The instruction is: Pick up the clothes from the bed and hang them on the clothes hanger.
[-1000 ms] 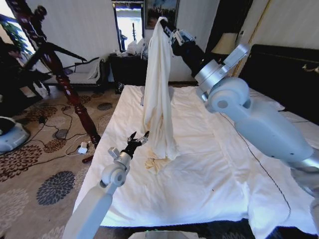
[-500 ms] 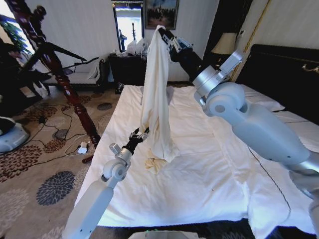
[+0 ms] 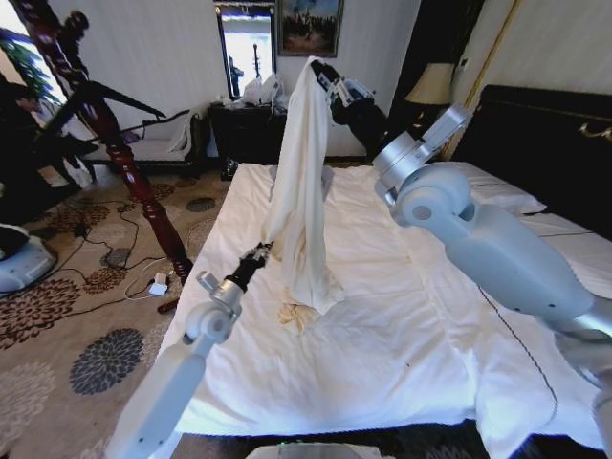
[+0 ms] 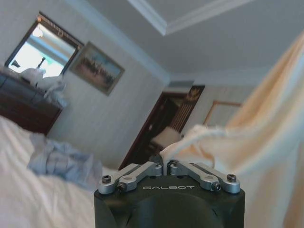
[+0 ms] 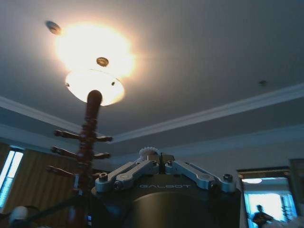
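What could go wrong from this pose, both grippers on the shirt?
1. The right gripper holds the clothes high by a small pinch of fabric; a tug from below could pull it free.
2. The left gripper is closing on just a thin edge fold, which may slip out.
3. The hem bunches on the bed, so it could drag along the duvet if the arms swing away.
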You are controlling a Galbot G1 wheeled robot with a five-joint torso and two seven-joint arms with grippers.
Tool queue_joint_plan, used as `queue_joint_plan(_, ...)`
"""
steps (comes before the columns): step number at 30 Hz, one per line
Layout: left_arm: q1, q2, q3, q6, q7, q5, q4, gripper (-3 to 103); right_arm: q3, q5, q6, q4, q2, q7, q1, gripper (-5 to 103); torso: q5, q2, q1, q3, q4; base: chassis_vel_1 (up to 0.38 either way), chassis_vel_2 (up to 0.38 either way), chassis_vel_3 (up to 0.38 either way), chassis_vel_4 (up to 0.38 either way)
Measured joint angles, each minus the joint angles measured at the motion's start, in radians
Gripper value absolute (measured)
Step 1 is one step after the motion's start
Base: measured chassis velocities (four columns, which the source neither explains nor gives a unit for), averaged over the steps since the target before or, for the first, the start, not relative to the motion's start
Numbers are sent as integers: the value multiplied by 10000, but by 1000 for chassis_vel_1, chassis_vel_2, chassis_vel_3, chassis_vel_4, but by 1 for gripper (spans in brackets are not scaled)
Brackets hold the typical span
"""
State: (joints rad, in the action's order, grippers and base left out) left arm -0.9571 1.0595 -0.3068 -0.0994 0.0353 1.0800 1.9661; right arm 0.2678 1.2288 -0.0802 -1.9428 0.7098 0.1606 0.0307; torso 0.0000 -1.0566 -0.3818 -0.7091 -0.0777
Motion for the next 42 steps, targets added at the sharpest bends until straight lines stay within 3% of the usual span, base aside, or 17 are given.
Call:
queue_joint_plan(3, 165, -477, -486, -2, -81, 546, 337, 0, -322, -127, 31, 41, -242, 76, -378, 1, -1, 0, 0, 0, -1, 0, 0, 0, 0)
queue_joint_plan(10, 1073, -1493, -1307, -89, -623, 1588, 984, 0, -808, -635, 116, 41, -818, 135, -1078, 1, -2, 0, -1, 0, -3, 0, 0, 0, 0)
queue_joint_plan(13, 1888, -2267, -2054, -363, -1043, 2595, 1396, 0, -997, -982, 135, -151, -1169, 273, -1610, 1, 1, 0, -2, -1, -3, 0, 0, 0, 0)
queue_joint_plan(16, 2297, -2721, -2406, -451, -1298, 3087, 1597, 0, -1074, -1021, 136, -332, -1295, 361, -1780, 1, 1, 0, 0, 0, -2, 0, 0, 0, 0)
queue_joint_plan(17, 2632, -3172, -2786, -523, -1529, 3574, 1764, 0, -1111, -1026, 136, -553, -1385, 393, -1861, 1, -3, 0, 0, 0, -2, 0, 0, 0, 0)
queue_joint_plan(18, 2632, -3172, -2786, -523, -1529, 3574, 1764, 0, -1111, -1026, 136, -553, -1385, 393, -1861, 1, -3, 0, 0, 0, -2, 0, 0, 0, 0)
queue_joint_plan(21, 3152, -3917, -3462, -626, -1937, 4609, 2010, 0, -1126, -913, 45, -934, -1394, 388, -1848, 1, -3, 0, 0, 0, 1, 0, 0, 0, 0)
queue_joint_plan(26, 3786, -4604, -3995, -651, -2439, 5333, 1992, 0, -1132, -766, -113, -1229, -1231, 276, -1734, 1, -2, -1, 0, 1, 2, 0, 0, 0, 0)
queue_joint_plan(33, 3116, -4592, -3853, -876, -2888, 4987, 2583, 0, -1100, -1116, -115, -1402, -1259, 259, -2218, 1, 1, -1, 0, 1, 2, 0, 0, 0, 0)
queue_joint_plan(35, 1615, -4008, -3388, -1174, -3023, 4113, 3322, 0, -1161, -1597, -119, -1480, -1382, 260, -2979, 1, 0, 0, 0, 1, -8, 0, 0, 0, 0)
queue_joint_plan(36, 1615, -4008, -3388, -1174, -3023, 4113, 3322, 0, -1161, -1597, -119, -1480, -1382, 260, -2979, 1, 0, 0, 0, 1, -8, 0, 0, 0, 0)
queue_joint_plan(39, -538, -2900, -2616, -1838, -3061, 3075, 3921, 0, -1174, -2194, -227, -1381, -1439, 232, -4083, 1, 0, 0, 0, 0, -1, 0, 0, 0, 0)
queue_joint_plan(42, -1073, -2500, -2288, -2018, -3209, 2738, 3976, 0, -1136, -2297, -298, -1278, -1374, 176, -4272, 1, -1, 0, 1, 0, 2, 0, 0, 0, 0)
